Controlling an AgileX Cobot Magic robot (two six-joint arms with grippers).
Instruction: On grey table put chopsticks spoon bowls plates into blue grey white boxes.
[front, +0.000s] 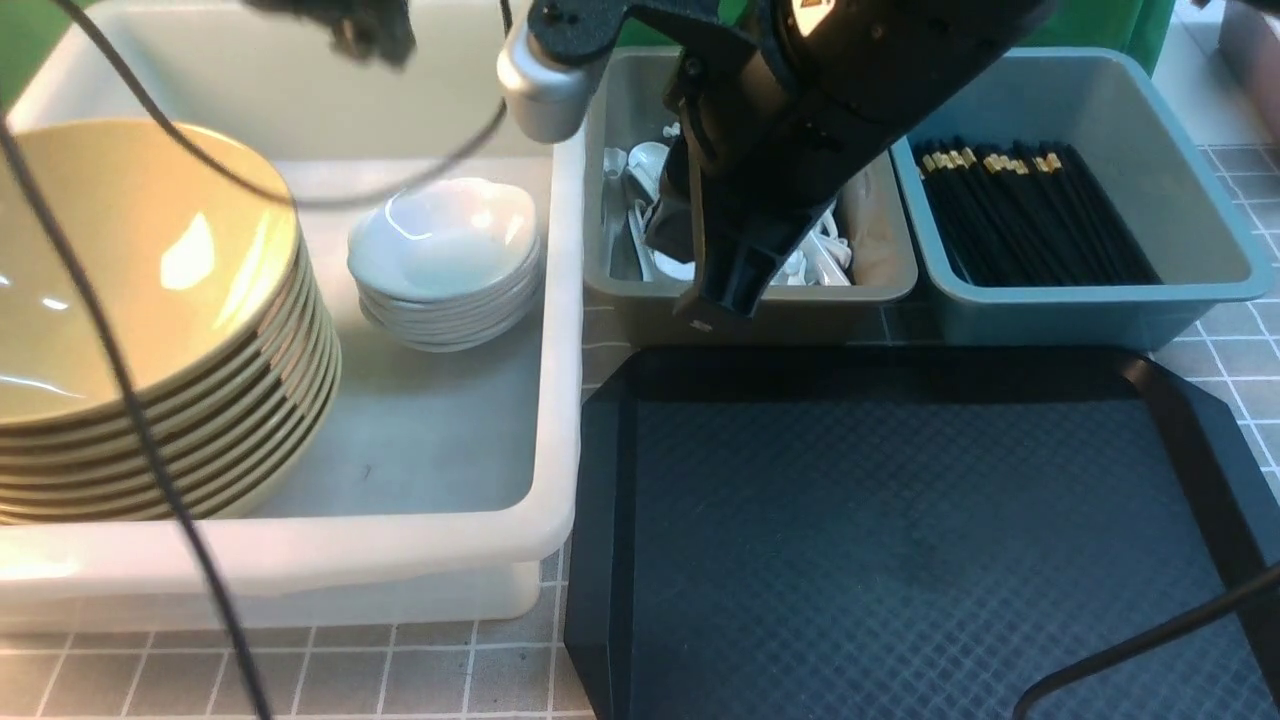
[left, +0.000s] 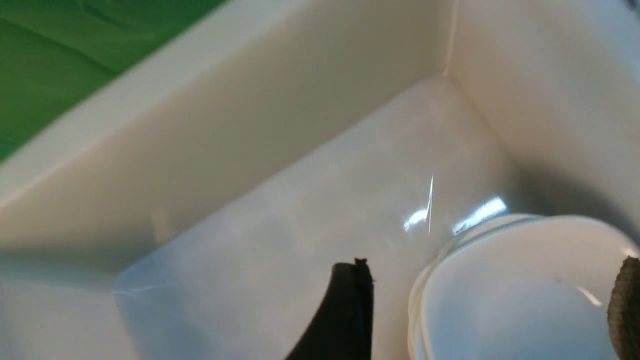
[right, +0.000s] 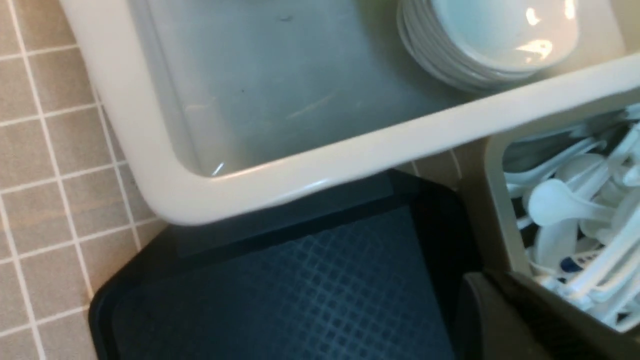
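In the front view the white box (front: 560, 400) holds a stack of yellow-green plates (front: 130, 300) and a stack of white bowls (front: 445, 260). The grey box (front: 760, 310) holds several white spoons (front: 640, 170). The blue box (front: 1100, 305) holds black chopsticks (front: 1030, 215). My left gripper (left: 492, 310) is open and empty, just above the bowl stack (left: 515, 295); in the front view it is blurred at the top (front: 375, 35). My right gripper (front: 730, 295) points down over the grey box's near wall, its fingers (right: 500, 320) together with nothing seen in them, beside the spoons (right: 565, 210).
A black tray (front: 900, 540) lies in front of the grey and blue boxes, with nothing on it. Black cables (front: 150, 450) hang across the white box. The grey tiled table (front: 350, 680) shows along the near edge. A green backdrop (left: 50, 60) stands behind.
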